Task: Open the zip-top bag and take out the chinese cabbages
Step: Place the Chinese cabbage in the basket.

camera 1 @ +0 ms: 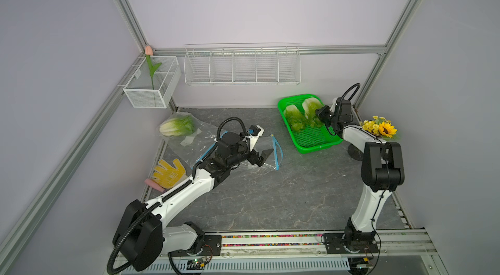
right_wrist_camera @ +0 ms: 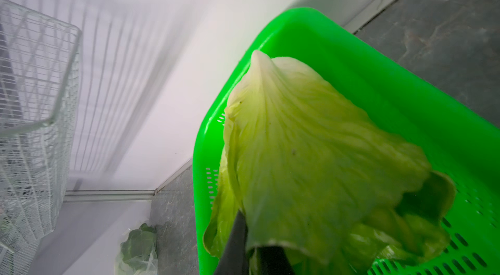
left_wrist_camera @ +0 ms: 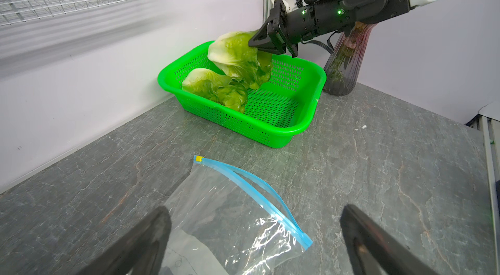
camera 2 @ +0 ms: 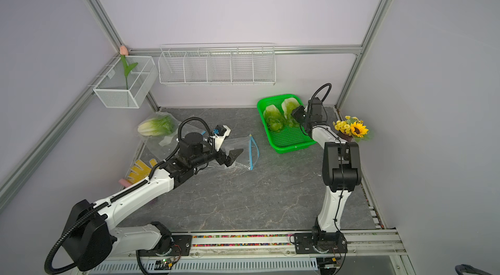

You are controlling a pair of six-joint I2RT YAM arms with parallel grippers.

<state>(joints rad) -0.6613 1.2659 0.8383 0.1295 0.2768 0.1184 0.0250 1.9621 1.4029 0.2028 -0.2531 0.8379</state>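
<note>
Green basket [camera 1: 311, 149], mid-right: loose cabbage [camera 1: 293, 118], plus pinched cabbage [camera 1: 308, 108] clamped in your right gripper [left_wrist_camera: 254, 43]; left gripper [camera 1: 263, 157] agape over zip-top bag [camera 1: 267, 142].

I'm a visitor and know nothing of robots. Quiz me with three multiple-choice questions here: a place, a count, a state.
1. Where is the cabbage outside the green basket? A) in a clear bag at the far left B) in a red bowl C) on a chair
2. How many cabbages are in the basket? A) one B) two C) four
3. What is the right tool doing? A) hanging open B) gripping a cabbage C) gripping a cup
Answers: 1 A, plastic covers it; 2 B, two heads show in both top views; 3 B, it is shut on leaves.
</note>
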